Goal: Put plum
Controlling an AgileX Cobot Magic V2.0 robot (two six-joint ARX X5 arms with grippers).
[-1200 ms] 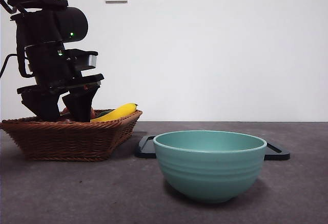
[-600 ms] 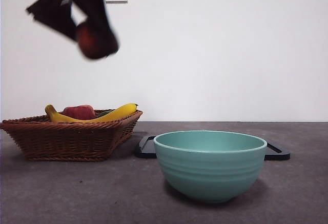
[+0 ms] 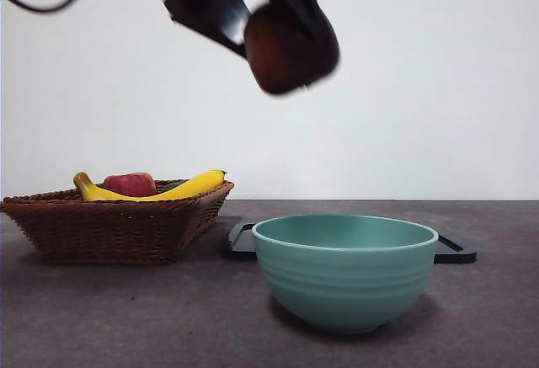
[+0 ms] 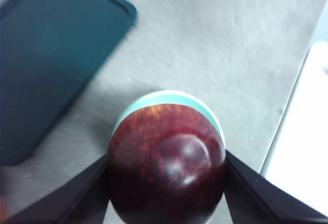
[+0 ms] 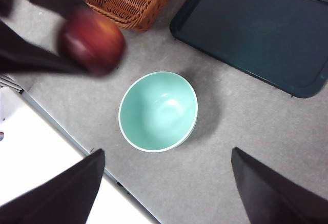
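The left gripper point(image 4: 166, 183) is clamping the plum point(image 3: 290, 46) high above the teal bowl point(image 3: 345, 271), right gripper point(image 5: 164, 183) gaping idle; centring before lowering looks wisest.

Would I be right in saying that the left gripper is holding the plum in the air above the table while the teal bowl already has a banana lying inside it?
Not quite: the teal bowl is empty, as the right wrist view shows. The banana lies in the wicker basket, seen in the front view. The rest stands: the left gripper holds the plum in the air above the table.
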